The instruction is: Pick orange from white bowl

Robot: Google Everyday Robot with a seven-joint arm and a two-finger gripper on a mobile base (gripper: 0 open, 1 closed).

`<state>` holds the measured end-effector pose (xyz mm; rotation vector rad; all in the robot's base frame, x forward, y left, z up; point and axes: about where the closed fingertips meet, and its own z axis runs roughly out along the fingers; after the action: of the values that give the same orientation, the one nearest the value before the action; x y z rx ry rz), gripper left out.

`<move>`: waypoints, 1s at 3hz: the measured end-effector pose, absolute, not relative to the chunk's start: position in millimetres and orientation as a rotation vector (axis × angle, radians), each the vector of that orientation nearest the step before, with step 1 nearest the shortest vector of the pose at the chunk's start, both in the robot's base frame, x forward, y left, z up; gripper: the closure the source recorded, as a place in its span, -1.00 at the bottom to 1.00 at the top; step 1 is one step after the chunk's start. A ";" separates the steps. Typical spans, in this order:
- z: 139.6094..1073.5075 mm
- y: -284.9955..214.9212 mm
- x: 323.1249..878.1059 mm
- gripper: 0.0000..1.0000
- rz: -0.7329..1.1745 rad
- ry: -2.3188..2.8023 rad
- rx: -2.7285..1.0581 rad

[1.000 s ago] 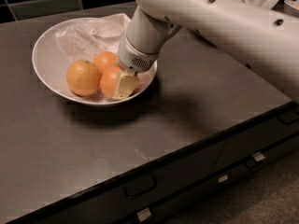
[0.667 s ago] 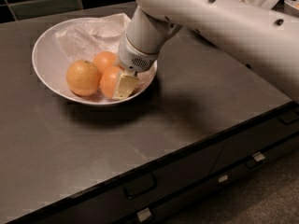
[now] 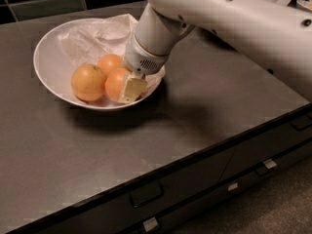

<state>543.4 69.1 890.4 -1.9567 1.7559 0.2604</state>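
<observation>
The white bowl [image 3: 48, 48], wide and shallow with crumpled white paper lining, sits at the back left of the dark counter. It holds three oranges. The deep-orange orange [image 3: 115, 84] lies at the bowl's front right. A paler, yellowish orange [image 3: 87, 82] lies to its left, and a smaller orange [image 3: 109, 62] lies behind them. My gripper [image 3: 125, 88] reaches down into the bowl from the upper right. Its pale tip rests against the right side of the deep-orange orange. The white arm hides the bowl's right rim.
The dark counter [image 3: 195, 111] extends to the right and front of the bowl. Its front edge runs diagonally, with drawers and handles [image 3: 146, 195] below. Dark tiles line the wall behind.
</observation>
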 end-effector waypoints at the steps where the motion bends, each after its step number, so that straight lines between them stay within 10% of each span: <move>1: 914.6 66.1 531.0 1.00 0.209 1.733 -1.926; 3: 968.2 69.5 509.2 1.00 0.048 1.641 -1.866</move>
<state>509.2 69.5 968.2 -1.8663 1.6413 0.0480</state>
